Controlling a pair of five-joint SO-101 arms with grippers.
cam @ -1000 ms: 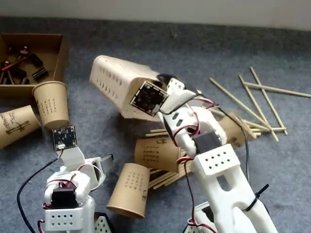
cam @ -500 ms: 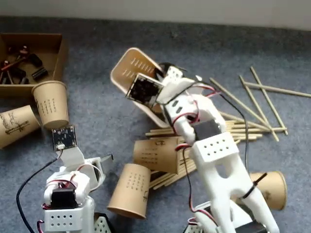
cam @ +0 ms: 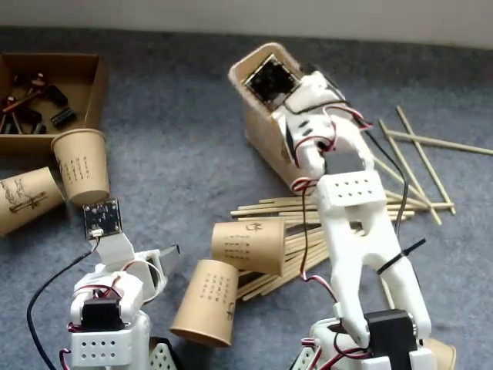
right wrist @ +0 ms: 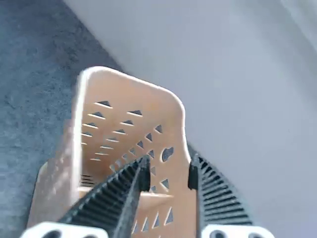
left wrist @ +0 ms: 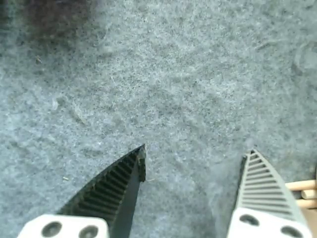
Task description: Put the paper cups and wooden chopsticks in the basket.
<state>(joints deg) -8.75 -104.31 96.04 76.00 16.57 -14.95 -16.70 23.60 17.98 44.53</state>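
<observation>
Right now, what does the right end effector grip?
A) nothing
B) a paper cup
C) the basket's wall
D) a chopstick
A: the right end effector is open, with one finger on each side of the basket wall.

We see two white plastic arms. The right arm (cam: 353, 231) has a panel of small round holes, a black zip tie, and red, white and black cables. The left arm (cam: 108, 316) has similar holes, a black motor and a black cable. The left tool (left wrist: 196, 151) and the right tool (right wrist: 168, 161) have ribbed fingers (left wrist: 116, 186).
</observation>
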